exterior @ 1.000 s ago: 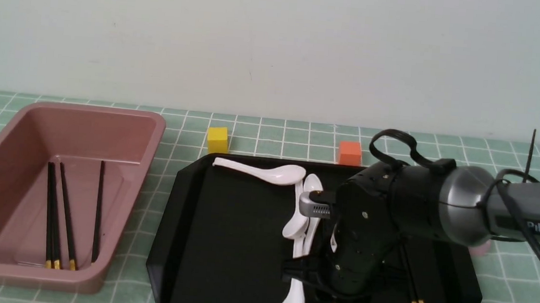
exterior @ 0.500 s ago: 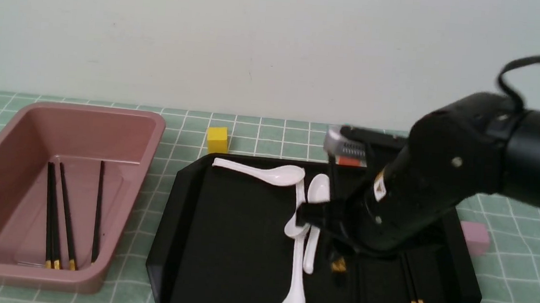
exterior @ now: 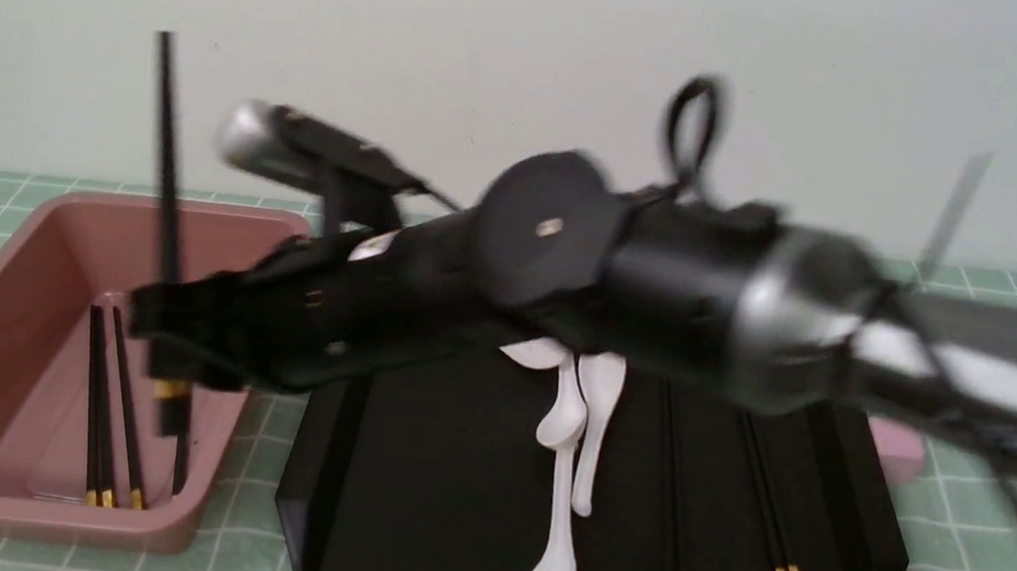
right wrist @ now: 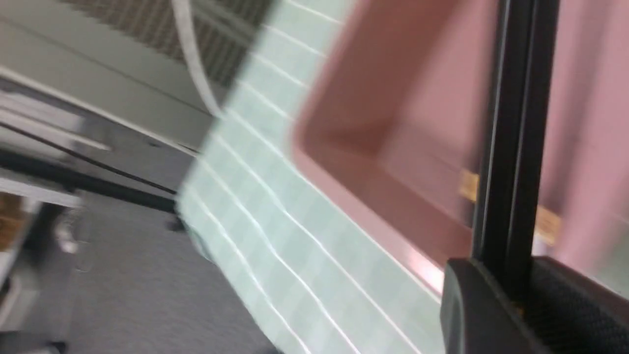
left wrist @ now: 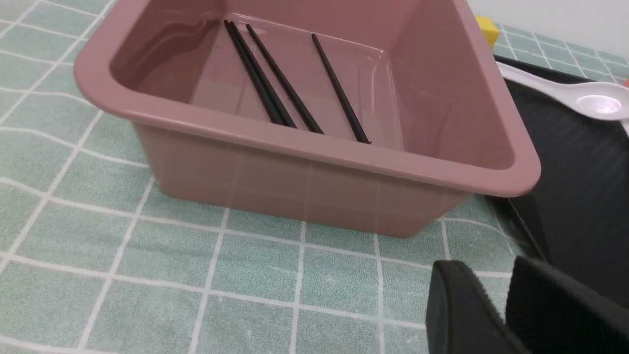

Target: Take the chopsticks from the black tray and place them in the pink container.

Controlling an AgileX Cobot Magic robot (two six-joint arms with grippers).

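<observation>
My right gripper (exterior: 162, 322) reaches across to the pink container (exterior: 116, 203) and is shut on two black chopsticks (exterior: 164, 159), held upright with their gold bands low, over the tub's right side. In the right wrist view the chopsticks rise from between the fingers of the right gripper (right wrist: 506, 290). Several chopsticks (exterior: 99, 408) lie inside the tub. More chopsticks (exterior: 772, 506) lie on the black tray (exterior: 419, 496). My left gripper (left wrist: 496, 295) is part open and empty over the cloth near the pink container (left wrist: 314, 147).
White soup spoons (exterior: 562, 471) lie in the middle of the tray. A small pale pink cube (exterior: 900, 448) sits just past the tray's right rim. A yellow cube (left wrist: 486, 29) shows behind the tub. The right arm blocks the tray's far half.
The right arm lifted off the tray with the chopsticks and swung left, now over the pink container. The motion blurs the arm.
</observation>
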